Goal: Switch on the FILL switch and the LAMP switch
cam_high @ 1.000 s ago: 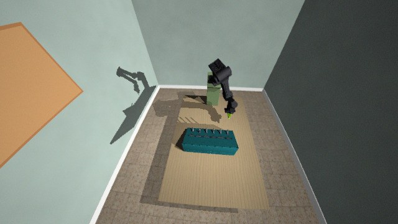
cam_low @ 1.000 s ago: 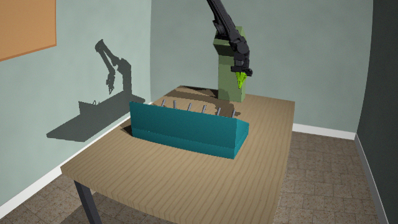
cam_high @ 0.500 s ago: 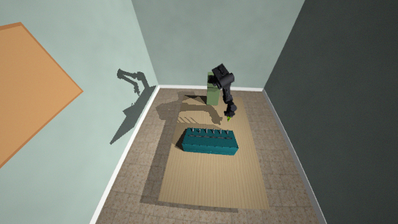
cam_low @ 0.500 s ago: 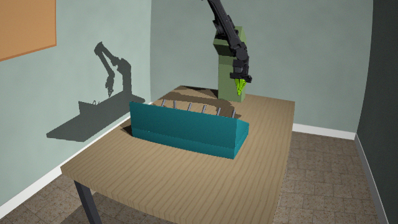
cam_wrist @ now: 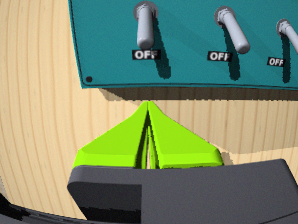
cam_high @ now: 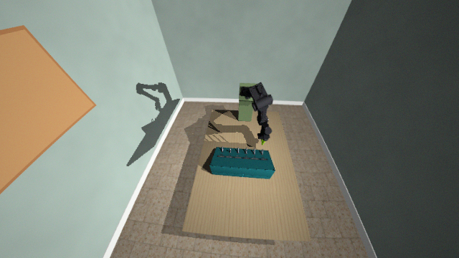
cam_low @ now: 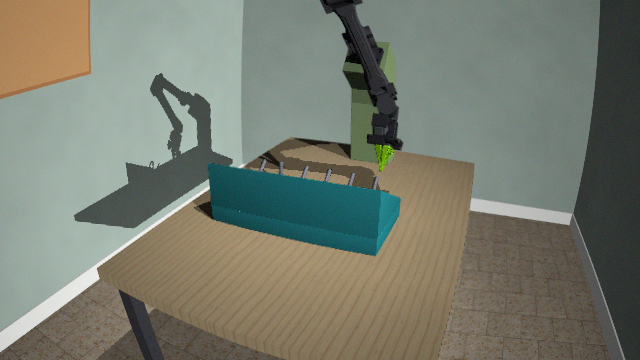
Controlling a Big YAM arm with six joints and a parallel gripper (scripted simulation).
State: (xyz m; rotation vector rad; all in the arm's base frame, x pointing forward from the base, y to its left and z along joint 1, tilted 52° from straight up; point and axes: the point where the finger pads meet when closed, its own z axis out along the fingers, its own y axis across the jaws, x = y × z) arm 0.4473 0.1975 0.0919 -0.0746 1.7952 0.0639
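From the top, see one arm (cam_high: 262, 102) (cam_low: 367, 55) bent down over the table (cam_high: 247, 211) (cam_low: 300, 280) (cam_wrist: 35, 75), near one teal console (cam_high: 242, 163) (cam_low: 300, 200) (cam_wrist: 110, 67) resting there.

From the exterior, count six switches (cam_high: 238, 150) (cam_low: 305, 172) (cam_wrist: 145, 27); find the gripper (cam_high: 262, 144) (cam_low: 382, 170) (cam_wrist: 148, 109) pointing down.

At the wrist, read "OFF" on three labels (cam_wrist: 146, 54); see two green fingers closed together, holding nothing, just beside the console.
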